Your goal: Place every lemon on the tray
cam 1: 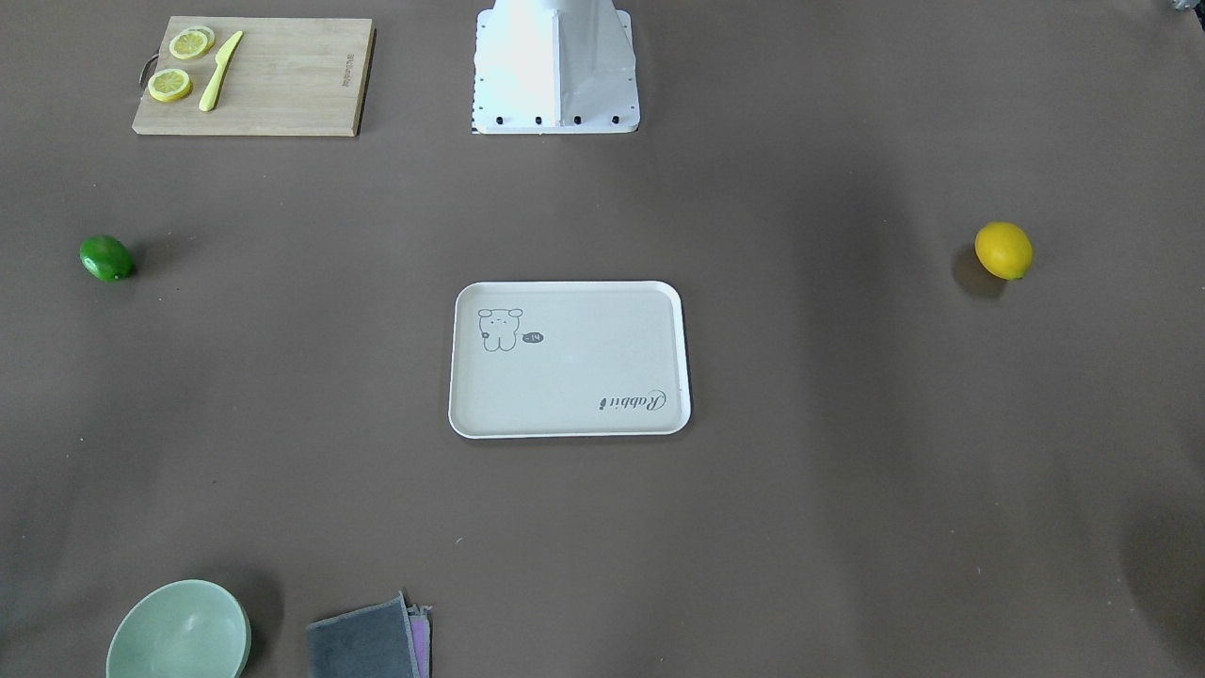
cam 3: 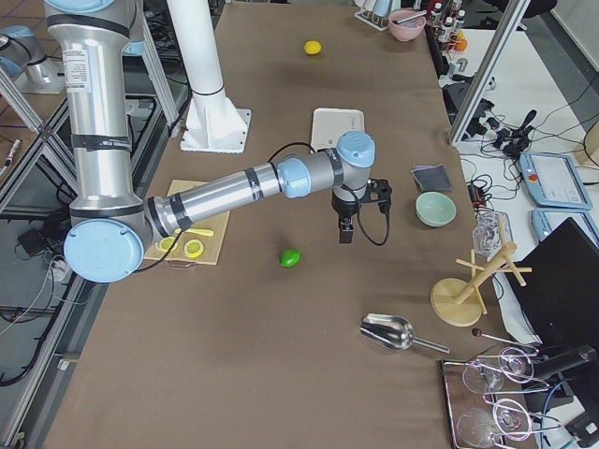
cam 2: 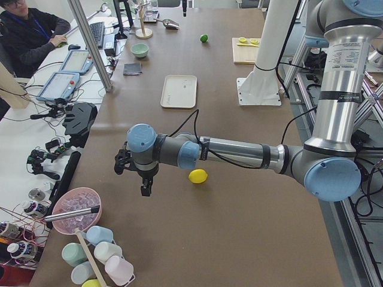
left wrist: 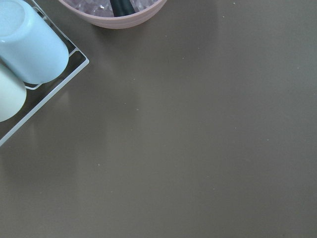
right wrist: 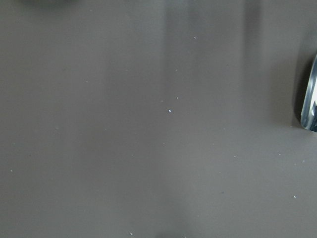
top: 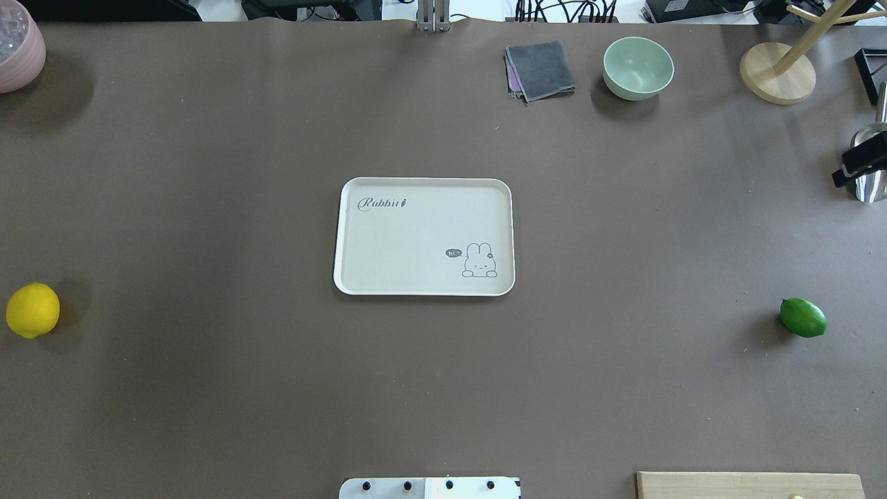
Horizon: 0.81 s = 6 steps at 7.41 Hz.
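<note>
The off-white tray [top: 346,235] lies empty at the table's middle and also shows in the front view [cam 1: 461,377]. The yellow lemon [top: 32,310] lies far to the left of it, at the table's left end [cam 1: 1004,250]. The green lemon [top: 803,317] lies far to the right [cam 1: 105,257]. My left gripper [cam 2: 145,190] hangs over the table beyond the yellow lemon [cam 2: 198,176], apart from it. My right gripper [cam 3: 343,232] hangs above the table beyond the green lemon [cam 3: 290,257]. I cannot tell whether either gripper is open or shut. Both wrist views show mostly bare table, with other things at the edges.
A wooden cutting board [cam 1: 282,85] with lemon slices and a yellow knife sits near the robot's right. A green bowl [top: 637,67] and grey cloth [top: 542,69] lie at the far edge. A metal scoop [cam 3: 393,332], wooden stand [top: 776,73] and pink bowl [top: 17,48] stand at the ends.
</note>
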Each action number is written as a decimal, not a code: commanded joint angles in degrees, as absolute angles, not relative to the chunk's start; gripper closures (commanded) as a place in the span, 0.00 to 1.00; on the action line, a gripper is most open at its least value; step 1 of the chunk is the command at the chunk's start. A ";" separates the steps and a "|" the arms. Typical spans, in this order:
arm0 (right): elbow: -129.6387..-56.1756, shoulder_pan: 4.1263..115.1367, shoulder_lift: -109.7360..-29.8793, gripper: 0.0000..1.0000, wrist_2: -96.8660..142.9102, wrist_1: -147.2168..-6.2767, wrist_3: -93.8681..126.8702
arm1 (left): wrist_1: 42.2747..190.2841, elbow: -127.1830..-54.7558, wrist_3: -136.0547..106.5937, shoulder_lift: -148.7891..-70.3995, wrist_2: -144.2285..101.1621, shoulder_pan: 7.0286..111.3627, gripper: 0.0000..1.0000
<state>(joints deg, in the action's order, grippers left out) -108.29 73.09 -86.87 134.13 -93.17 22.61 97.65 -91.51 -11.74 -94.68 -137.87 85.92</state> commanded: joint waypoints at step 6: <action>-108.46 61.79 -82.79 0.00 132.80 -93.16 36.74 | 107.31 -94.92 -31.46 -85.44 -144.48 71.91 0.02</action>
<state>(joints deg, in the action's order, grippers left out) -108.51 62.99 -82.97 133.08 -93.13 36.05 107.35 -94.74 -30.55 -87.08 -142.35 73.78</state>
